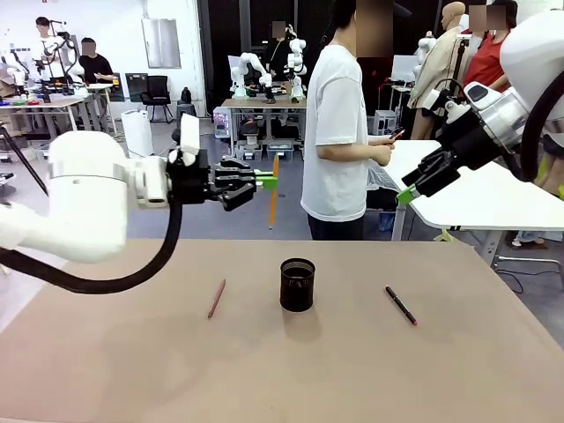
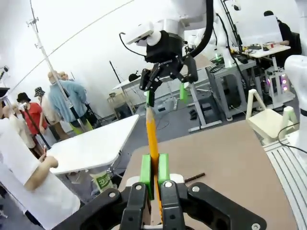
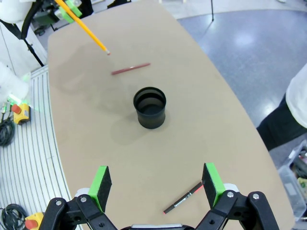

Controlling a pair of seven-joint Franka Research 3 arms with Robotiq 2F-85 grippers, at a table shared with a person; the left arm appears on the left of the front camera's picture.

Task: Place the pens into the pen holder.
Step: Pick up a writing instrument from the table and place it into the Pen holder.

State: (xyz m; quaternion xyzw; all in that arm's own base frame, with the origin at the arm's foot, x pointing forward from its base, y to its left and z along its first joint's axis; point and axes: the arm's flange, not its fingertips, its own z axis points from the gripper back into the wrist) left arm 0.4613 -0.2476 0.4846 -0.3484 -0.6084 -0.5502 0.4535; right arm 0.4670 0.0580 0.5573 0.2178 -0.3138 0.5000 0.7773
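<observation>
My left gripper (image 1: 264, 181) is raised above the table's left half, shut on a yellow-orange pen (image 1: 274, 190) that hangs nearly upright from its green pads. In the left wrist view the same pen (image 2: 152, 139) sticks out past the closed fingertips (image 2: 155, 168). The black mesh pen holder (image 1: 297, 284) stands upright at the table's middle, below and right of that pen. A reddish-brown pen (image 1: 217, 299) lies flat left of the cup, and a black pen with a red tip (image 1: 400, 305) lies to its right. My right gripper (image 1: 408, 195) hovers high at the right, open and empty (image 3: 156, 181).
A person in a white shirt (image 1: 339, 123) stands at the far side, behind the cup, holding a phone. A white table (image 1: 480, 196) sits behind the right arm. The brown tabletop (image 1: 291, 370) is bare toward its near edge.
</observation>
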